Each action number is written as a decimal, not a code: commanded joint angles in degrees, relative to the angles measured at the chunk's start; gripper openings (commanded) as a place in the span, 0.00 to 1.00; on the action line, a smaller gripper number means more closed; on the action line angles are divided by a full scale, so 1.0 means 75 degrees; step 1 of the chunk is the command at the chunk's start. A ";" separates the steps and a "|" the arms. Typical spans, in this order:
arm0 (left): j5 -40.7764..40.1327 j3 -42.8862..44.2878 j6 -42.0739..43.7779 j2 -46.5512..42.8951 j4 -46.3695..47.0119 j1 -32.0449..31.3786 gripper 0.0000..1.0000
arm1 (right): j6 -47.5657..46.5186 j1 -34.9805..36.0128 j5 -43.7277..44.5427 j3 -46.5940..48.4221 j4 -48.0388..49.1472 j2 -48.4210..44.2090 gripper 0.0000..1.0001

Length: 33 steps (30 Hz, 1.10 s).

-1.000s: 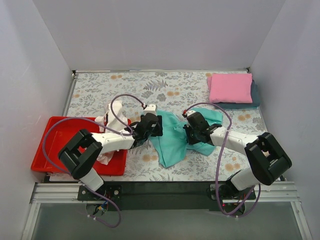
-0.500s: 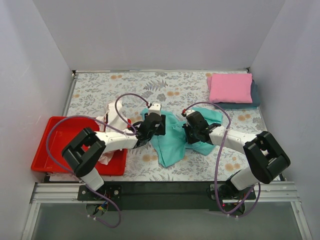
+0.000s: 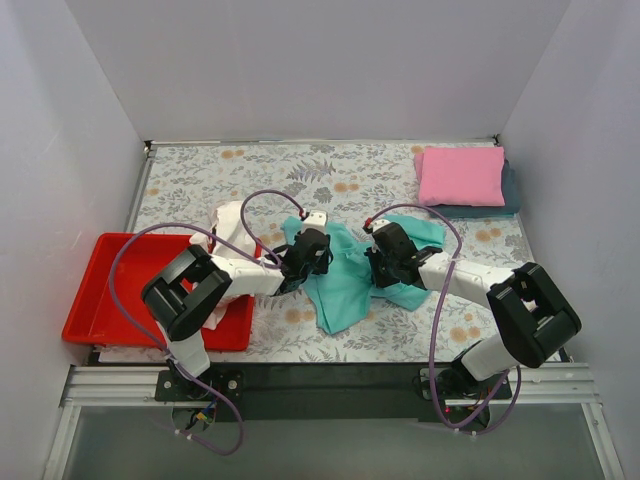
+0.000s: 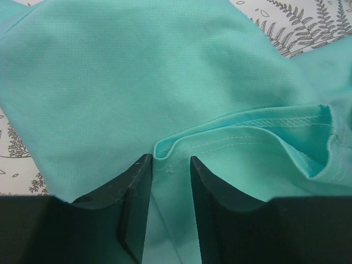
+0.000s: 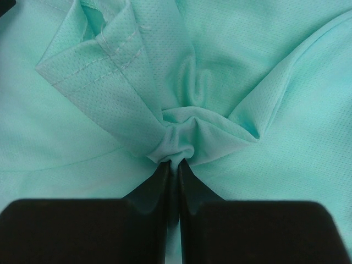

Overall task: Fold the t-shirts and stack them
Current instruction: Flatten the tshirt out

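The teal t-shirt (image 3: 345, 288) lies crumpled on the table between my two grippers. My left gripper (image 3: 320, 250) is at its left edge, jaws a little apart, with a stitched hem of the shirt (image 4: 137, 82) lying between the fingertips (image 4: 169, 165). My right gripper (image 3: 378, 262) is shut on a pinched bunch of the teal cloth (image 5: 275, 82), with the cloth puckered at its tips (image 5: 175, 164). The pink t-shirt (image 3: 460, 176) lies folded at the back right on top of the dark blue-grey one (image 3: 512, 192). The white t-shirt (image 3: 232, 226) is heaped at the tray's far edge.
A red plastic tray (image 3: 110, 290) sits at the left near edge, partly under the left arm. White walls enclose the floral table (image 3: 300, 170) on three sides. Purple cables loop over both arms.
My left gripper has partly closed its jaws at the teal shirt's left edge. The right gripper has stayed in place, holding the teal cloth.
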 commanded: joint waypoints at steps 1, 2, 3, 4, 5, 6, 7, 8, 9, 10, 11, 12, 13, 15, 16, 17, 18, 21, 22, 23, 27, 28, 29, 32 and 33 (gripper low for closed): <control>0.0037 0.0126 0.0086 -0.0083 0.0276 0.0032 0.32 | 0.0097 0.0025 -0.0144 0.0051 0.0001 0.0070 0.04; 0.0048 0.0114 0.0098 -0.0071 0.0300 0.0032 0.31 | 0.0085 0.0037 -0.0156 0.0063 0.0013 0.0093 0.04; 0.0037 0.0114 0.0098 -0.0048 0.0323 0.0032 0.30 | 0.0085 0.0037 -0.0168 0.0075 0.0013 0.0105 0.04; 0.0014 0.0114 0.0098 -0.0013 0.0335 0.0032 0.29 | 0.0085 0.0037 -0.0156 0.0075 0.0013 0.0129 0.04; -0.0033 0.0114 0.0098 0.0011 0.0335 0.0044 0.25 | 0.0085 0.0037 -0.0156 0.0075 0.0001 0.0129 0.04; -0.0057 0.0114 0.0086 0.0023 0.0335 0.0044 0.18 | 0.0085 0.0037 -0.0156 0.0075 0.0013 0.0129 0.04; -0.0057 0.0103 0.0086 0.0034 0.0347 0.0067 0.13 | 0.0085 0.0048 -0.0168 0.0063 0.0001 0.0094 0.04; -0.0034 0.0091 0.0086 0.0035 0.0358 0.0079 0.08 | 0.0085 0.0037 -0.0156 0.0063 0.0013 0.0082 0.04; -0.0010 0.0079 0.0086 0.0069 0.0393 0.0137 0.00 | 0.0085 0.0060 -0.0144 0.0051 0.0001 0.0070 0.04; 0.0013 0.0056 0.0075 0.0058 0.0429 0.0161 0.00 | 0.0074 0.0049 -0.0156 0.0051 0.0001 0.0024 0.04; 0.0013 0.0032 0.0086 0.0046 0.0429 0.0254 0.00 | 0.0062 0.0048 -0.0133 0.0063 0.0001 -0.0011 0.04; -0.0091 0.0032 0.0028 0.0023 0.0382 0.0313 0.00 | 0.0050 0.0037 -0.0109 0.0063 0.0001 -0.0035 0.04; -0.0278 0.0021 -0.0007 -0.0116 0.0243 0.0465 0.00 | 0.0004 0.0048 -0.0074 0.0121 -0.0057 -0.0093 0.05; -0.0524 -0.0096 -0.0101 -0.0641 0.0078 0.0757 0.00 | -0.0067 0.0037 0.0136 0.0273 -0.0244 -0.0234 0.17; -0.0700 -0.0259 -0.0136 -0.1132 0.0054 0.0979 0.00 | -0.0125 0.0025 0.0369 0.0378 -0.0373 -0.0327 0.30; -0.0922 -0.0435 -0.0136 -0.1671 -0.0016 0.1202 0.00 | -0.0184 -0.0033 0.0580 0.0495 -0.0490 -0.0479 0.47; -0.1040 -0.0576 -0.0171 -0.2210 -0.0132 0.1436 0.00 | -0.0219 -0.0184 0.0895 0.0613 -0.0584 -0.0608 0.62; -0.1239 -0.0893 -0.0043 -0.3431 -0.0367 0.1989 0.00 | -0.0336 -0.0559 0.1179 0.0731 -0.0760 -0.0925 0.73; -0.1380 -0.0940 -0.0019 -0.3701 -0.0461 0.2245 0.00 | -0.0360 -0.0723 0.1249 0.0719 -0.0807 -0.1030 0.75; -0.1370 -0.0964 0.0039 -0.3820 -0.0497 0.2317 0.00 | -0.0395 -0.0887 0.1308 0.0684 -0.0807 -0.1101 0.76; -0.1405 -0.1197 0.0040 -0.4558 -0.0626 0.2645 0.00 | -0.0454 -0.1427 0.1403 0.0637 -0.0854 -0.1230 0.78; -0.1428 -0.1198 0.0051 -0.4652 -0.0672 0.2692 0.00 | -0.0477 -0.1509 0.1391 0.0684 -0.0854 -0.1265 0.78; -0.1428 -0.1198 0.0051 -0.4699 -0.0731 0.2727 0.00 | -0.0489 -0.1568 0.1391 0.0765 -0.0854 -0.1289 0.78; -0.1323 -0.1233 0.0016 -0.4688 -0.0790 0.2798 0.00 | -0.0547 -0.1756 0.1087 0.0976 -0.0515 -0.1150 0.79; -0.1276 -0.1245 -0.0007 -0.4688 -0.0790 0.2810 0.00 | -0.0547 -0.1803 0.0993 0.1035 -0.0433 -0.1149 0.79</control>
